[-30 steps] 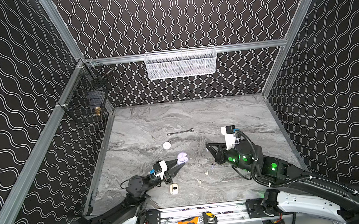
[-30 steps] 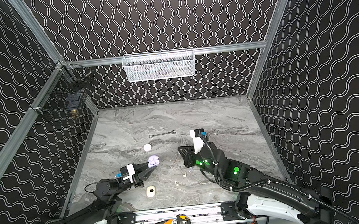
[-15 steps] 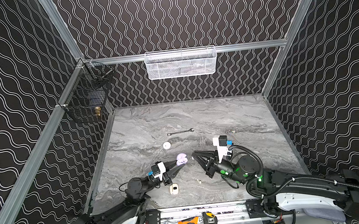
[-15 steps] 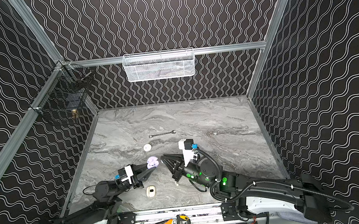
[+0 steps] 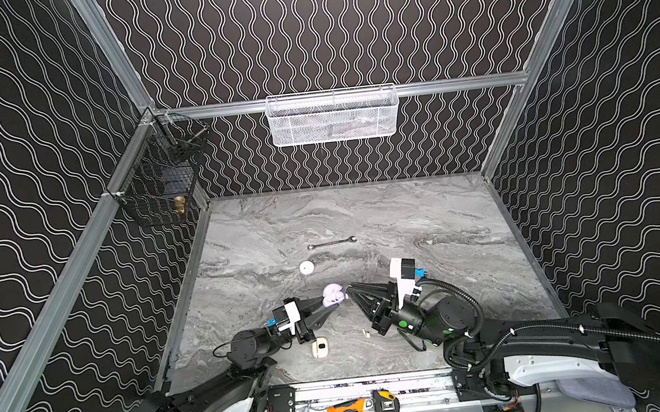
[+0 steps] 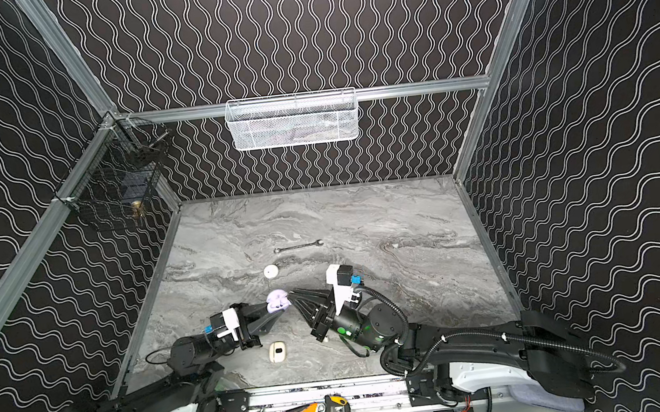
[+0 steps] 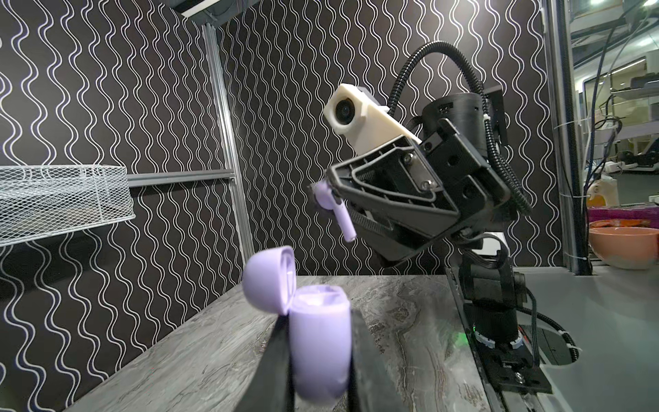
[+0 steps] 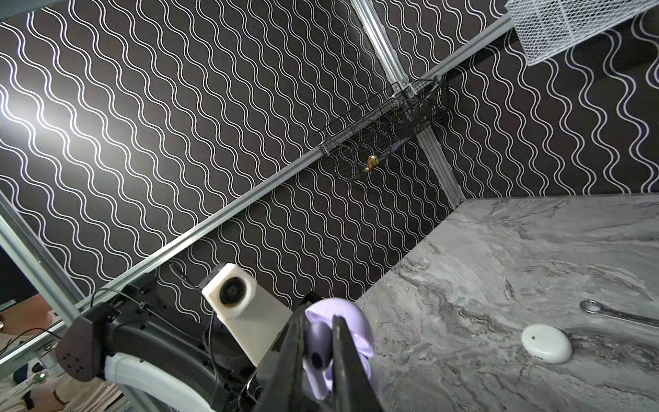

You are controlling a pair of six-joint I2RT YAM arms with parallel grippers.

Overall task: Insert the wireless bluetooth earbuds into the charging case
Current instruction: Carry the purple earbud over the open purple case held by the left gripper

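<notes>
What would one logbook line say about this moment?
left tool: shut on open purple case | right tool: shut on purple earbud | earbud: near case, not yet in

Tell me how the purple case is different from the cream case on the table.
The purple case has its lid flipped open; the cream case looks shut. The purple case is pinched upright in the left gripper; the cream case lies flat on the table, untouched. Both are small, rounded and smooth.
</notes>
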